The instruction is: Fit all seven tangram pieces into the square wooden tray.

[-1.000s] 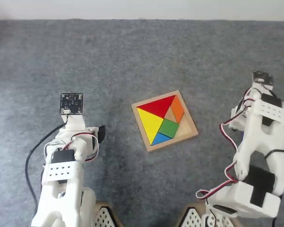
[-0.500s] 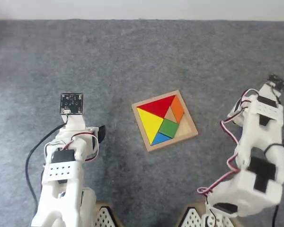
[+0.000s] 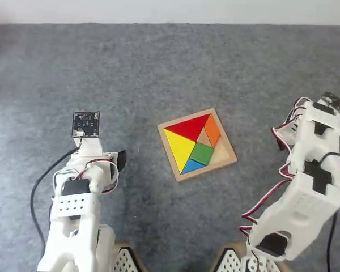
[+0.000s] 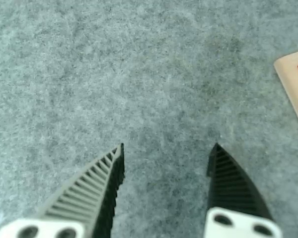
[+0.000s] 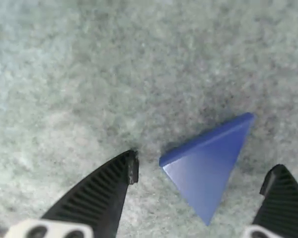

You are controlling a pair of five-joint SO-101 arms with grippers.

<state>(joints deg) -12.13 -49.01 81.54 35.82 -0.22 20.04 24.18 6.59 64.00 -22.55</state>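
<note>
The right arm (image 3: pixel 306 187) has swung outward. The right gripper (image 5: pixel 205 169) is spread astride the blue triangle (image 5: pixel 208 161), flat on carpet (image 5: pixel 89 74), well apart from the tray (image 3: pixel 215 168). Expect a light, stiff, smooth piece: pinch it across opposing edges, low. The left gripper (image 4: pixel 168 148) is spread, empty.

Overhead, two near wrists; shared tray (image 3: pixel 224 156)

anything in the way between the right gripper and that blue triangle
Nothing visible. The blue triangle lies flat on the grey carpet between the open fingers of the right gripper, with bare carpet on either side.
</note>
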